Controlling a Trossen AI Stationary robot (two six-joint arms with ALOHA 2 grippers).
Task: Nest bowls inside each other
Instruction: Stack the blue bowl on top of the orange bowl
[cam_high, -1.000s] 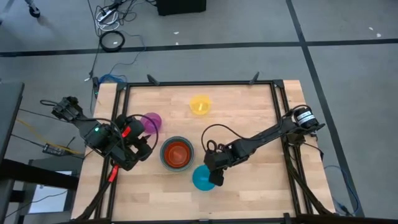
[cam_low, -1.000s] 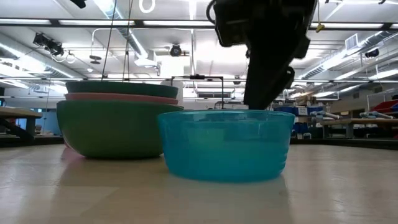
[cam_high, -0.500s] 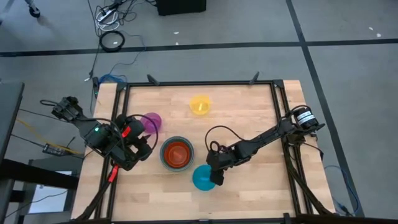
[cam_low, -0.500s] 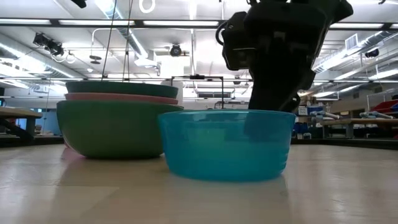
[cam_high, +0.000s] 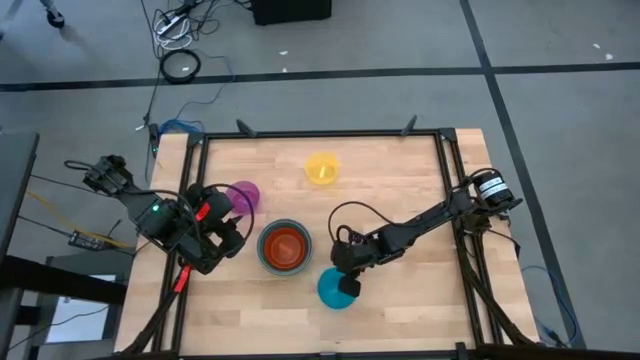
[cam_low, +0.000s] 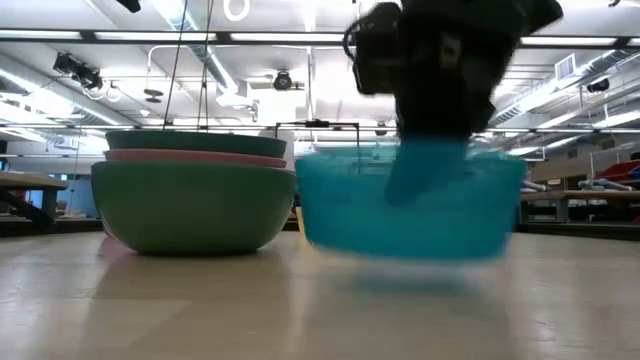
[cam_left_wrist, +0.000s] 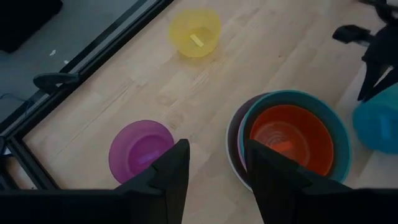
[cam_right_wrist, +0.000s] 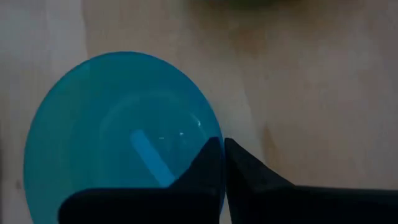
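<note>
A: Blue bowl (cam_high: 335, 290) sits near the tabletop's (cam_high: 400, 180) front edge, its rim pinched in our right gripper's (cam_high: 347, 284) closed jaws.

B: We hold it low, not yet clearing the stack's (cam_high: 285, 247) rim. That stack holds orange innermost. Left gripper (cam_left_wrist: 214, 180) waits, jaws part open, beside the purple bowl (cam_high: 242, 195).

I am running this in a large lab or workshop hall: exposed silver ceiling ducts (cam_low: 215, 70) and long strip lights (cam_low: 300, 40) overhead, grey concrete floor (cam_high: 560, 110) with loose black cables (cam_high: 180, 65), and a black-framed pale wooden worktable (cam_high: 400, 170).
</note>
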